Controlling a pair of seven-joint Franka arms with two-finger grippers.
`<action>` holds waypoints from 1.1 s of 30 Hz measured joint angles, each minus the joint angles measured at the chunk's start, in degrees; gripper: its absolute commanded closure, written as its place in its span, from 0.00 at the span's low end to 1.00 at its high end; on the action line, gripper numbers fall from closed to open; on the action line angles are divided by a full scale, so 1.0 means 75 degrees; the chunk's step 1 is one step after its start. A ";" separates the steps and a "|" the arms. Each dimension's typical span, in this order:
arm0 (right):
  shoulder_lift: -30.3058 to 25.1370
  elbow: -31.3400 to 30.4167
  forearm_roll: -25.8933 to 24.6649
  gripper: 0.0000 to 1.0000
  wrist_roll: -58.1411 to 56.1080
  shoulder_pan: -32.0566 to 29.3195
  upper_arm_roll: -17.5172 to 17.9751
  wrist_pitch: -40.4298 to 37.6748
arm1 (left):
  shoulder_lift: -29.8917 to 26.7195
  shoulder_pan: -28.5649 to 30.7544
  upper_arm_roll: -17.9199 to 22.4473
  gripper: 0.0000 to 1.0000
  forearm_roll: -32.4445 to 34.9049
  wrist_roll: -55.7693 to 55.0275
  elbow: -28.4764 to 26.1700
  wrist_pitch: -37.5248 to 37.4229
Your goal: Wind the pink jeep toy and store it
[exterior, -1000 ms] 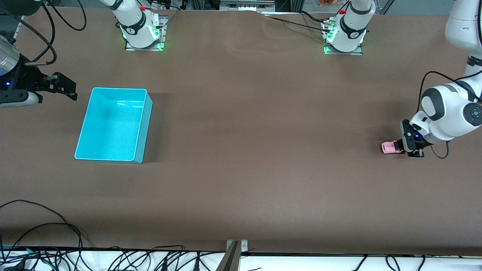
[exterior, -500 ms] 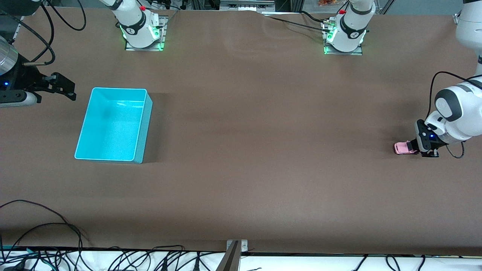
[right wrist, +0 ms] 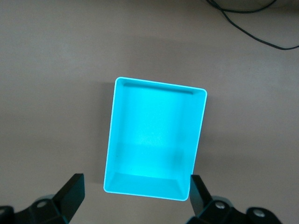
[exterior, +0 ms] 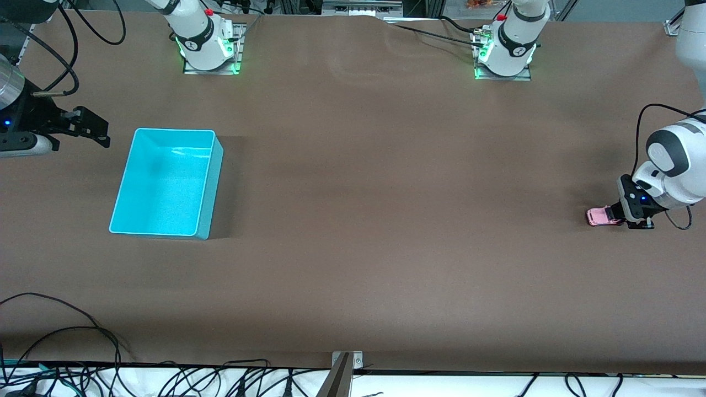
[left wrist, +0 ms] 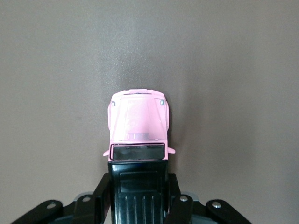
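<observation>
Front view: we see the pink jeep toy (exterior: 600,216) on the table (exterior: 386,220) at the left arm's end, our left gripper (exterior: 622,216) pinching its black rear. Our right gripper (exterior: 102,134) waits, fingers spread, beside the cyan bin (exterior: 209,190).

— What is pictured at the left arm's end of the worktop?

— The pink jeep toy (exterior: 599,216), a tiny boxy car with a light pink bonnet and black roof, is seen upright on its wheels.

— How is it held?

— Its black rear half (left wrist: 138,186) is clamped between the fingers of the left end effector (left wrist: 139,196), while the bonnet is left projecting toward the cyan bin's end.
</observation>
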 measured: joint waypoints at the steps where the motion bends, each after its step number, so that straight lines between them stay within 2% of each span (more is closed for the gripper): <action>1: 0.0000 0.0000 0.0000 0.00 0.0000 -0.0001 -0.0002 0.0000 | 0.0004 0.0000 -0.0001 0.92 0.0000 0.0019 0.0007 0.0000; 7: 0.0000 0.0000 0.0000 0.00 0.0000 -0.0050 -0.0012 0.0000 | 0.0022 0.0000 -0.0001 0.90 0.0000 0.0087 0.0038 -0.0020; 8: 0.0000 0.0000 0.0000 0.00 0.0000 -0.0058 -0.0012 -0.0001 | 0.0024 0.0000 -0.0001 0.87 0.0000 0.0094 0.0042 -0.0023; 9: 0.0000 0.0000 0.0000 0.00 0.0000 -0.0062 -0.0012 -0.0001 | 0.0025 0.0000 -0.0001 0.79 0.0000 0.0098 0.0044 -0.0024; 10: 0.0000 0.0000 0.0000 0.00 0.0000 -0.0067 -0.0012 -0.0001 | 0.0026 0.0001 -0.0001 0.67 0.0000 0.0102 0.0046 -0.0025; 11: 0.0000 0.0000 0.0000 0.00 0.0000 -0.0068 -0.0012 -0.0001 | 0.0027 0.0001 -0.0001 0.38 0.0000 0.0103 0.0047 -0.0026; 12: 0.0000 0.0000 0.0000 0.00 0.0000 -0.0070 -0.0012 -0.0001 | 0.0028 0.0003 -0.0001 0.00 0.0000 0.0103 0.0048 -0.0027; 23: 0.0000 0.0000 0.0000 0.00 0.0000 -0.0070 -0.0012 -0.0001 | 0.0080 0.0014 -0.0034 0.00 -0.0035 0.0103 0.0298 -0.0020; 33: 0.0000 0.0000 0.0000 0.00 0.0000 -0.0070 -0.0012 -0.0001 | 0.0044 0.0013 -0.0197 0.00 -0.0084 0.0084 0.0916 -0.0831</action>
